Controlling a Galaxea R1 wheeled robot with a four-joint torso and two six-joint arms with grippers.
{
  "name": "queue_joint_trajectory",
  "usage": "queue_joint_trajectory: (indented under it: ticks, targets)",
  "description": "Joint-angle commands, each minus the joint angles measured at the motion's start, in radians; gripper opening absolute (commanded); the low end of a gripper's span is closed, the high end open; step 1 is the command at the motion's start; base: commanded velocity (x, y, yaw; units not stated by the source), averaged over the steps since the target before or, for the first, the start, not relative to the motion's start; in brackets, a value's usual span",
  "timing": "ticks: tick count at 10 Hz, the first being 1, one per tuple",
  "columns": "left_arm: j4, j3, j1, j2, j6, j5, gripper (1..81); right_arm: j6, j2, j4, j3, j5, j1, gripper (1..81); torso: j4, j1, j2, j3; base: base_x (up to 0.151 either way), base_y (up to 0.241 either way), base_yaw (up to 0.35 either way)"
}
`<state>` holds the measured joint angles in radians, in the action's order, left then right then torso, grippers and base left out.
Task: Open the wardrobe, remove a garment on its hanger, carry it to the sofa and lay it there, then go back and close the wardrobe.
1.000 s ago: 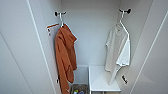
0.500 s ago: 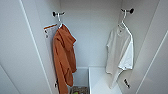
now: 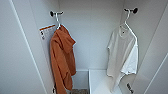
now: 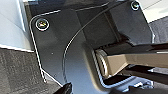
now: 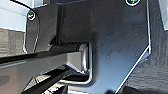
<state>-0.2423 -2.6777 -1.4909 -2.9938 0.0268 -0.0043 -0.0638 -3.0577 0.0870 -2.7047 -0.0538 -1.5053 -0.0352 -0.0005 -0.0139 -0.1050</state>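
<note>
While the wardrobe (image 3: 90, 37) stands open before the head camera, its white inner walls and both doors swung aside frame two hanging pieces. At the right side wall a dark peg (image 3: 132, 10) carries the hanger (image 3: 128, 21), whose thin white hook loops over the peg; the shirt (image 3: 123, 56) drapes from it, hanging straight, its lower hem near the white shelf (image 3: 100, 82) at the wardrobe's bottom right. At the left side wall a second peg (image 3: 53, 13) holds the orange hoodie (image 3: 62, 60), which hangs longer than the shirt and reaches down toward the bottom edge. Beside the hoodie's shoulder an orange-edged tag (image 3: 46, 31) lies against the left wall. The two pieces hang well apart, with bare back wall between them. A small dark label (image 3: 129, 88) shows on the right wall near the bottom.

Both wrist cameras show the robot's own dark plate and jointed bar over grey carpet (image 4: 17, 67). Both the left pincer and the right pincer are apart
</note>
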Motion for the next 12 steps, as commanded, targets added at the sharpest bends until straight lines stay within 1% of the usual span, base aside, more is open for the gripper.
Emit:
queue_joint_trajectory:
  ticks: [1, 5, 12]
  targets:
    - [0.009, 0.004, 0.040, 0.004, -0.005, 0.053, 81.1, 0.004, -0.002, 0.008, 0.007, -0.063, 0.042, 81.1, 0.000, 0.001, 0.000, 0.000, 0.096, -0.071, 0.000]
    - [0.008, 0.004, 0.039, 0.005, -0.005, 0.053, 81.1, 0.004, -0.002, 0.008, 0.007, -0.063, 0.041, 81.1, 0.000, 0.001, 0.000, 0.000, 0.094, -0.076, 0.000]
    - [0.009, 0.004, 0.039, 0.004, -0.005, 0.053, 81.1, 0.004, -0.002, 0.011, 0.007, -0.063, 0.041, 81.1, 0.000, 0.001, 0.000, 0.000, 0.072, 0.000, 0.000]
